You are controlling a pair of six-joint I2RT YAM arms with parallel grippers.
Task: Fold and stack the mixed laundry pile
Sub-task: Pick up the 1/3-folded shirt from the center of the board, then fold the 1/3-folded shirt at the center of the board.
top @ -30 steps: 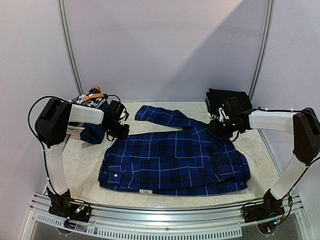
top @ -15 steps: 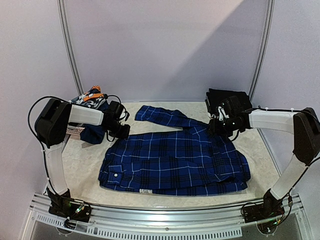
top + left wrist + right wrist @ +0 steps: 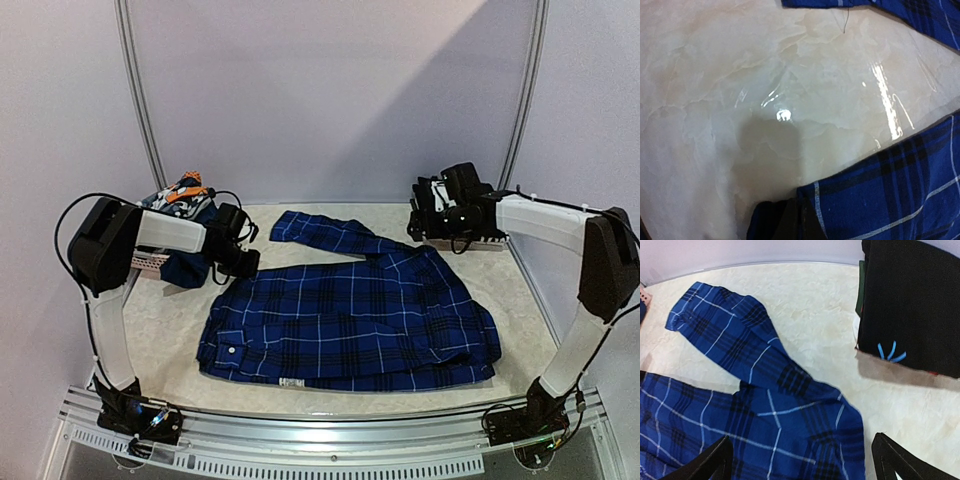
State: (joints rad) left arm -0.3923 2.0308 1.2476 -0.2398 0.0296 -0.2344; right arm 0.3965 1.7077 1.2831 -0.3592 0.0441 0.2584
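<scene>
The blue plaid shirt (image 3: 350, 320) lies spread flat on the table, one sleeve (image 3: 320, 232) stretched toward the back. My left gripper (image 3: 240, 258) sits at the shirt's far left corner, shut on the fabric edge (image 3: 840, 210); its closed tips (image 3: 800, 227) show at the bottom of the left wrist view. My right gripper (image 3: 432, 215) hovers wide open above the shirt's far right shoulder (image 3: 805, 430), nothing between its fingers (image 3: 715, 460). A folded black garment (image 3: 915, 300) lies just behind it. More of the laundry pile (image 3: 182, 192), orange, grey and navy, sits at the back left.
A pale lattice basket (image 3: 150, 262) stands under the pile at the back left, behind my left arm. Bare marble tabletop (image 3: 765, 100) shows between the shirt body and its sleeve. A metal rail (image 3: 330, 420) runs along the near edge.
My right gripper has opened wide and lifted back toward the black garment. My left gripper has closed fully on the shirt's corner.
</scene>
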